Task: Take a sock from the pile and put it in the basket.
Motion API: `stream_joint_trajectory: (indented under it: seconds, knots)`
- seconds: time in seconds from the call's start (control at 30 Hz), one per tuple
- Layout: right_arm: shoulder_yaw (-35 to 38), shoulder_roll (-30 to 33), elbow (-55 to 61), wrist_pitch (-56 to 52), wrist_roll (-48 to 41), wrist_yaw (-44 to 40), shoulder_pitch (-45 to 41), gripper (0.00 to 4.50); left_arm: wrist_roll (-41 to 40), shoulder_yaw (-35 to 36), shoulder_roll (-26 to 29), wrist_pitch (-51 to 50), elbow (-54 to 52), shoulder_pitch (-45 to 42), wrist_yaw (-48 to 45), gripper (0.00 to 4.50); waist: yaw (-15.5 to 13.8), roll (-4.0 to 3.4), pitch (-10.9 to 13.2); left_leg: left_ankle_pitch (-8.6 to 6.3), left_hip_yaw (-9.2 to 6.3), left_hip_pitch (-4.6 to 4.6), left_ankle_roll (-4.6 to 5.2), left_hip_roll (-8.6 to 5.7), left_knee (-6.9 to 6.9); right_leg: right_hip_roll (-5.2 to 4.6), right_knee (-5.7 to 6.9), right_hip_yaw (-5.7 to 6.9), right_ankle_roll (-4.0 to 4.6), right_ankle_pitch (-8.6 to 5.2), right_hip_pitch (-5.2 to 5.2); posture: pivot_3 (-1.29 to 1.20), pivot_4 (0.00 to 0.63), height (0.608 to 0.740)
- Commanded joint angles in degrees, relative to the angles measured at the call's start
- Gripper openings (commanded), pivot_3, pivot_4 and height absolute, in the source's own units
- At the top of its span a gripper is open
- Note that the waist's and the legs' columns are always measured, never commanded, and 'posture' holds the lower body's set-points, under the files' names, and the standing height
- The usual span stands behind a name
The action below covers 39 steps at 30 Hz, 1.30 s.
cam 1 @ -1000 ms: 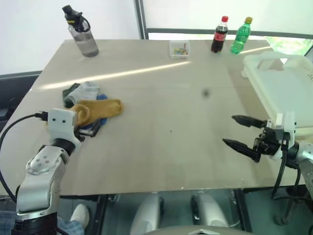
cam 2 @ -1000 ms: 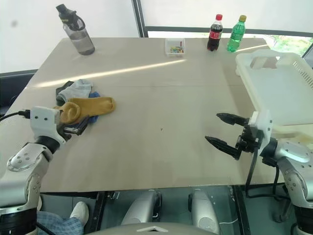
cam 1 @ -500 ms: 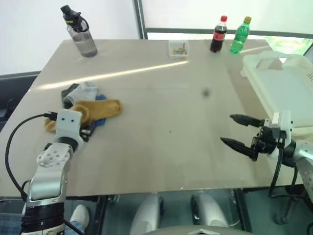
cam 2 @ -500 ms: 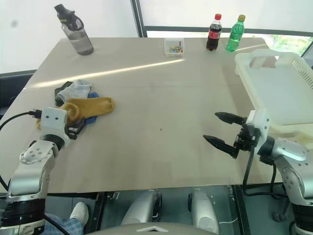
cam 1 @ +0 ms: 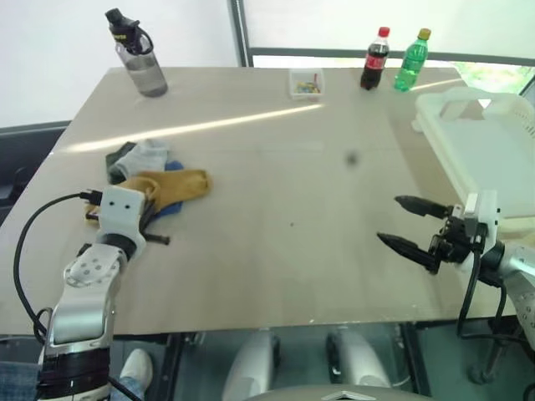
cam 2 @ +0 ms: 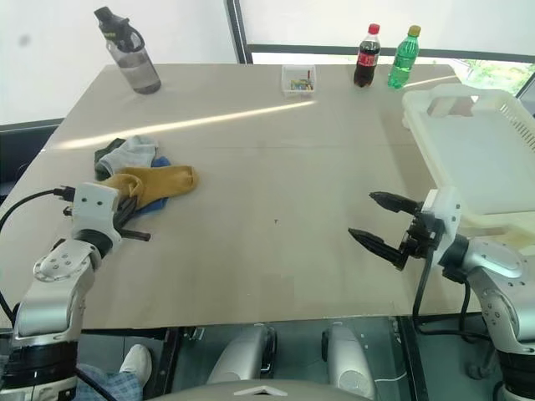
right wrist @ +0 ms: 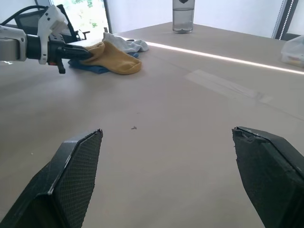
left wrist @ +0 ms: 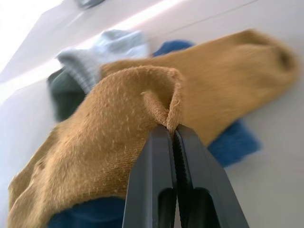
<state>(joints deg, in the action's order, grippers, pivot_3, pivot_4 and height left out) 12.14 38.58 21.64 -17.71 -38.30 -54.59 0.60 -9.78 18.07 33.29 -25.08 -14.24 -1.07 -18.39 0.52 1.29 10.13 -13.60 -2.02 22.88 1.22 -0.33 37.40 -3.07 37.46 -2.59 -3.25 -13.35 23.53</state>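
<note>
Sock (left wrist: 142, 156) is lying on top of the pile (cam 1: 142, 171) at the worktop's (cam 1: 276, 217) left side, toe end draped over a blue sock (left wrist: 232, 142), with a grey sock (left wrist: 107, 50) and a dark one behind it. Left gripper (left wrist: 172, 137) is sitting on the near end of the sock, jaws pressed together on a raised fold of the knit near the cuff; the wrist view is showing fabric pinched between the tips. Rest of the sock is lying flat, not lifted.

Right gripper (cam 2: 380, 221) is hovering over bare worktop near the right edge, jaws wide apart, holding nothing. Basket (cam 1: 485, 142) is sitting at the far right, overhanging the edge, well apart from the pile. I can't see anything inside it from here.

Progress call: grasp looks made, so about a third done. Left to do: lift clear of the pile, carry across the full width, release over the basket. The grip is on a thin fold only, so I'm expecting possible slip on the lift, or the blue sock dragging along.

Also on the worktop, far side: water bottle (cam 1: 138, 54), small clear box (cam 1: 307, 83), cola bottle (cam 1: 374, 60), green bottle (cam 1: 410, 60). All out of the path.
</note>
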Motion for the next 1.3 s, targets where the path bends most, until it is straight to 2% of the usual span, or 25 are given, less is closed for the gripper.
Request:
stream_joint_trajectory:
  seconds: [0.03,0.3,0.5,0.67,0.8,0.93,1.07,1.3]
  knots:
    - [1.3,-0.3,0.8,1.2,0.1,0.1,-0.1,4.5,-2.8,-2.8,-0.9,-2.0,-7.8,2.1,-3.1,0.09,0.0,0.0,0.0,0.0,0.0,0.0,0.0,0.0,0.0,-0.01,0.0,0.0,0.0,0.0,0.0,0.0,0.15,0.74]
    - [0.6,-1.1,0.4,1.3,0.6,0.7,-1.0,4.5,-6.0,-14.7,-5.0,-10.6,-13.1,2.7,-6.3,0.09,0.0,-0.01,0.0,0.0,0.01,-0.02,0.0,-0.02,0.01,0.08,0.06,-0.01,0.0,0.0,0.0,0.0,0.15,0.74]
    - [-0.2,-1.9,0.4,1.1,1.1,1.0,-1.6,4.5,-9.2,-22.7,-12.8,-17.0,-9.7,-4.8,-6.4,0.09,-0.2,-0.03,0.0,0.01,0.02,-0.04,0.01,-0.09,0.09,0.11,0.14,-0.02,-0.02,0.0,-0.02,0.0,0.15,0.74]
    - [-0.4,-2.2,0.5,1.0,1.4,1.4,-2.2,4.5,-18.3,-25.7,-20.4,-29.3,-10.4,-7.7,-7.6,0.09,0.0,-0.03,0.0,0.01,0.0,-0.03,0.01,-0.11,0.12,0.13,0.19,-0.02,-0.03,0.0,-0.02,0.0,0.15,0.74]
    - [-0.1,-2.2,0.7,0.8,1.3,1.7,-2.3,4.5,-24.3,-23.5,-23.0,-37.9,-11.6,-8.0,-6.1,0.09,0.3,-0.03,0.0,0.01,-0.02,-0.06,0.01,-0.07,0.11,0.19,0.24,-0.03,-0.02,0.0,-0.01,0.0,0.15,0.74]
    - [-0.2,-2.6,1.2,1.0,1.5,2.3,-1.8,4.5,-33.1,-14.5,-30.9,-49.0,-9.7,-10.8,-1.0,0.09,0.2,-0.03,0.0,0.01,-0.01,-0.06,0.01,-0.09,0.18,0.22,0.24,-0.05,-0.03,-0.01,-0.03,0.0,0.15,0.74]
    - [-0.5,-3.3,1.6,1.0,1.7,3.2,-2.0,4.5,-37.4,-7.0,-39.5,-57.5,-7.0,-14.5,4.9,0.09,0.1,-0.01,0.0,0.01,-0.03,0.0,0.01,-0.1,0.27,0.22,0.23,-0.03,-0.04,-0.01,-0.03,0.0,0.15,0.74]
    - [-0.6,-3.6,2.1,1.0,1.7,3.9,-1.7,4.5,-39.8,-5.1,-43.9,-62.1,-2.9,-19.4,7.0,0.09,0.1,-0.01,0.0,0.01,-0.03,0.01,0.01,-0.26,0.28,0.27,0.25,-0.04,-0.04,-0.01,-0.03,0.0,0.15,0.74]
